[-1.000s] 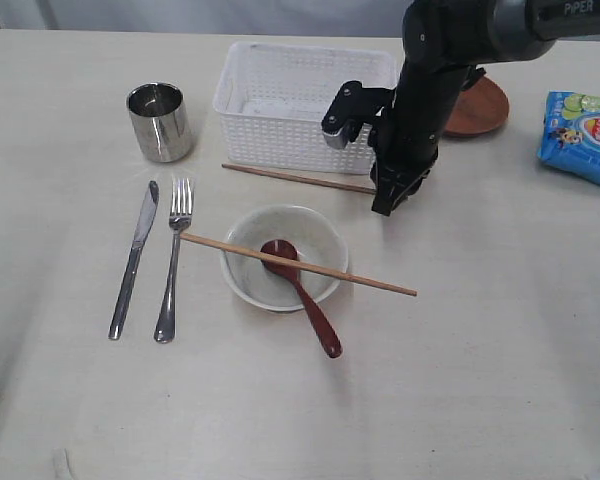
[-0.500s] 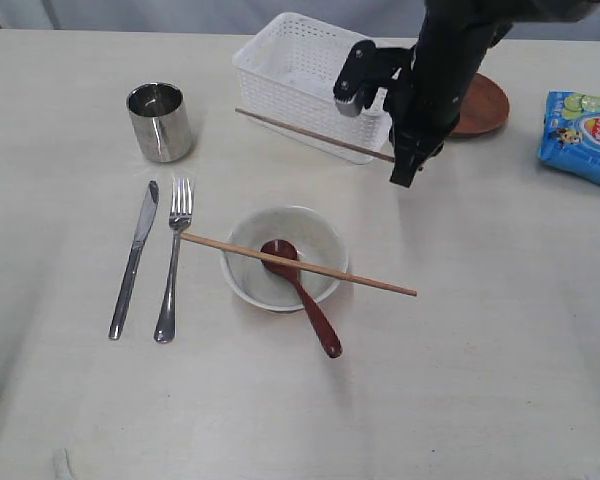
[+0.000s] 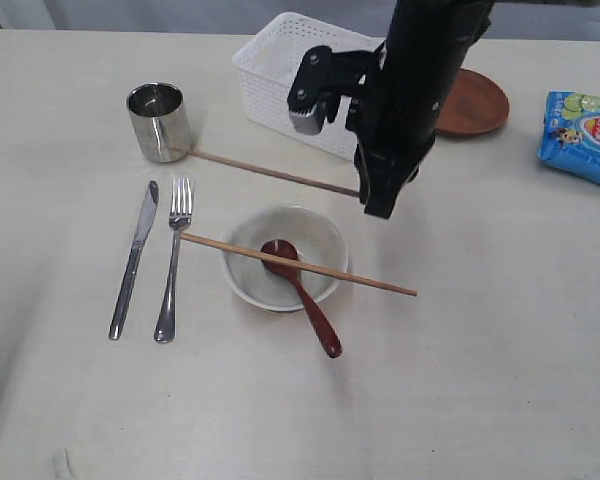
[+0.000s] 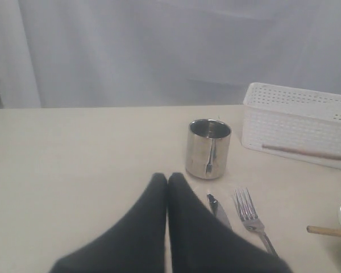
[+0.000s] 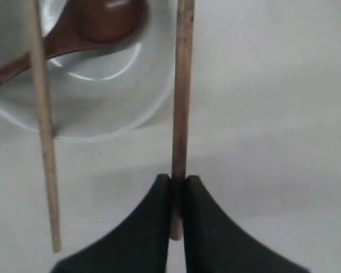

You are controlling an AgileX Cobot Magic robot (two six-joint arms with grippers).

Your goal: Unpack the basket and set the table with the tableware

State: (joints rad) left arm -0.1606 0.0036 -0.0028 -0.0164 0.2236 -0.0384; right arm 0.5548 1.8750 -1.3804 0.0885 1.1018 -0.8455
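Right gripper (image 5: 178,183) clamps one end of a chopstick (image 3: 272,171), long axis running to the steel cup (image 3: 160,121); left gripper (image 4: 167,178) closed; blue bag (image 3: 583,135) lettering illegible

The table (image 3: 480,400) is bare along its near edge and near right corner. Mid-table, bowl (image 3: 248,278), spoon (image 3: 277,250) and a chopstick (image 3: 380,285) across them block the way, knife (image 3: 132,260) and fork (image 3: 171,270) just left. By the far edge stand cup (image 3: 160,125), basket (image 3: 270,95), plate (image 3: 480,105), bag (image 3: 583,135); the held chopstick (image 3: 270,172), in the right gripper (image 3: 378,208), bars the strip between basket and bowl.
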